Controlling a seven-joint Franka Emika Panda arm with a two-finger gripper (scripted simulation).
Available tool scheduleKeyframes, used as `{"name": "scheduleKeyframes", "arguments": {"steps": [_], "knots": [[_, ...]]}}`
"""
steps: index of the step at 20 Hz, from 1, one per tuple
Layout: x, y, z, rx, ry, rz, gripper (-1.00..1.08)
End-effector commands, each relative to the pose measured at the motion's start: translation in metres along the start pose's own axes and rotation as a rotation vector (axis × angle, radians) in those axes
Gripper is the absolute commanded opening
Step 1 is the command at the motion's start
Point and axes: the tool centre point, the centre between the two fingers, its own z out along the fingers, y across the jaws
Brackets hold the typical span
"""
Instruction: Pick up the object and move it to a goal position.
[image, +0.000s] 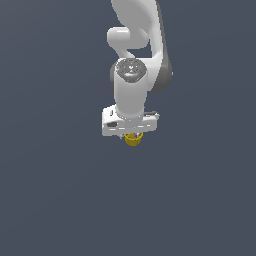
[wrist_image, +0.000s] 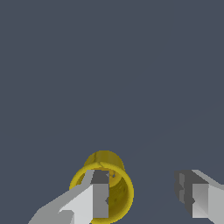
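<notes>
Single white arm (image: 132, 55) hanging straight down over a plain dark grey-blue floor (image: 55, 190). Yellow cup (image: 133, 139) peeking out just under the white gripper (image: 131, 134) in the exterior view, mostly hidden by the hand body, so only a small yellow bit showing. Can't tell from there whether touching the floor or lifted.

Wrist view much clearer: cup (wrist_image: 118, 192) with its open mouth facing the camera, raised rim band around it, narrower closed end further away. Gripper (wrist_image: 146, 194) spread wide, fingers well apart. One finger (wrist_image: 94, 199) sitting right in front of the cup's opening, maybe dipping inside the rim, hard to say. Other finger (wrist_image: 197, 197) well off to the side, clear gap to the cup. Nothing clamped.
</notes>
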Motion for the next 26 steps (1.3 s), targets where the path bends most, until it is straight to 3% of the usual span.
{"name": "scheduleKeyframes", "arguments": {"steps": [1, 15, 20, 26], "knots": [[-0.003, 0.000, 0.009, -0.001, -0.044, -0.046, 0.28], [-0.036, 0.001, 0.071, 0.045, -0.380, -0.392, 0.28], [-0.044, 0.002, 0.082, 0.067, -0.454, -0.464, 0.28], [-0.049, 0.003, 0.089, 0.082, -0.496, -0.505, 0.28]]}}
